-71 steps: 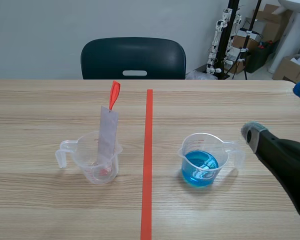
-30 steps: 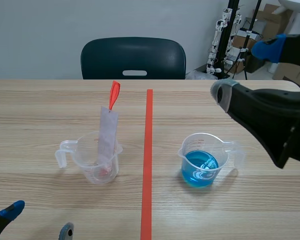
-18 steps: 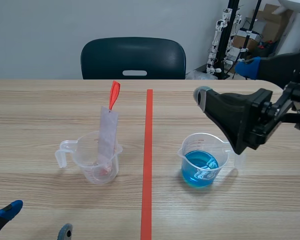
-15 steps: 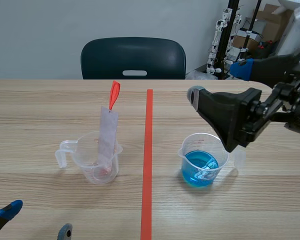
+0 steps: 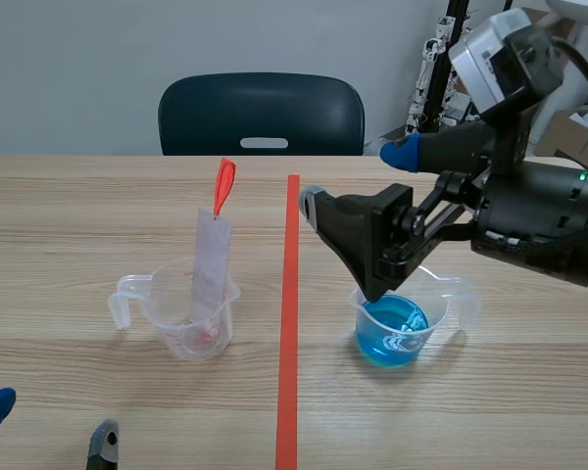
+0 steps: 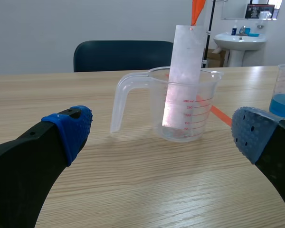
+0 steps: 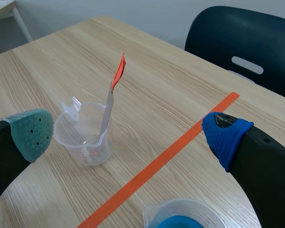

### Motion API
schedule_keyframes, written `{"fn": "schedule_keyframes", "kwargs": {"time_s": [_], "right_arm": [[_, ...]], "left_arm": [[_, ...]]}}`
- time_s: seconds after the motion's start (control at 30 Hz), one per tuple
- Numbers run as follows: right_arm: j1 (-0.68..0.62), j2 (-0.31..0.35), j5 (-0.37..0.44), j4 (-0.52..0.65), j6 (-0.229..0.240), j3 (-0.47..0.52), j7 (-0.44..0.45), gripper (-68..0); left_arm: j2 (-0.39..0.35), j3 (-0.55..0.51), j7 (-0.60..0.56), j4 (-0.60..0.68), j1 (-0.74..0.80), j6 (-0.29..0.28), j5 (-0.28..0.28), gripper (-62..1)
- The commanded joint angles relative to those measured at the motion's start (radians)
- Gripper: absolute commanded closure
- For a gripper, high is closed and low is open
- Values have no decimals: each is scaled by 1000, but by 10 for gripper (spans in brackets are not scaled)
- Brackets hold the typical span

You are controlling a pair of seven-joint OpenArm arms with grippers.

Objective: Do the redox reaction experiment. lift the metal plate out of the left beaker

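Observation:
A grey metal plate (image 5: 212,262) with an orange-red tab (image 5: 223,183) stands leaning in the clear left beaker (image 5: 190,311). My right gripper (image 5: 358,181) is open, raised over the table right of the tape line, above the blue beaker (image 5: 397,318). In the right wrist view the plate (image 7: 107,113) and its beaker (image 7: 83,137) lie ahead of the open right gripper (image 7: 128,128). My left gripper (image 5: 44,423) is open, low at the table's front left. The left wrist view shows the plate (image 6: 185,76) in the beaker (image 6: 183,107) just ahead of the left gripper (image 6: 164,130).
The right beaker holds blue liquid (image 5: 393,329) and sits under my right arm (image 5: 529,220). An orange-red tape line (image 5: 290,313) splits the table. A dark chair (image 5: 262,115) stands behind the far edge. Equipment and boxes (image 5: 559,127) are at the back right.
My right arm has swung leftward from the right edge to above the blue beaker. The left gripper came into view at the front left. Plate and beakers stayed put.

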Motion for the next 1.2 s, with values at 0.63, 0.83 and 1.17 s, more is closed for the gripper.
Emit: {"fn": "schedule_keyframes", "kwargs": {"time_s": [0.63, 0.83, 1.17], "right_arm": [[266, -199, 5, -179, -47, -160, -169, -679], [314, -253, 6, -209, -47, -161, -234, -679], [375, -346, 6, -358, 7, -163, -280, -679]], "left_arm": [[-11, -3, -46, 6, 8, 2, 13, -619], [-11, -3, -46, 6, 8, 2, 14, -620], [-11, -3, -46, 6, 8, 2, 17, -619]]}}
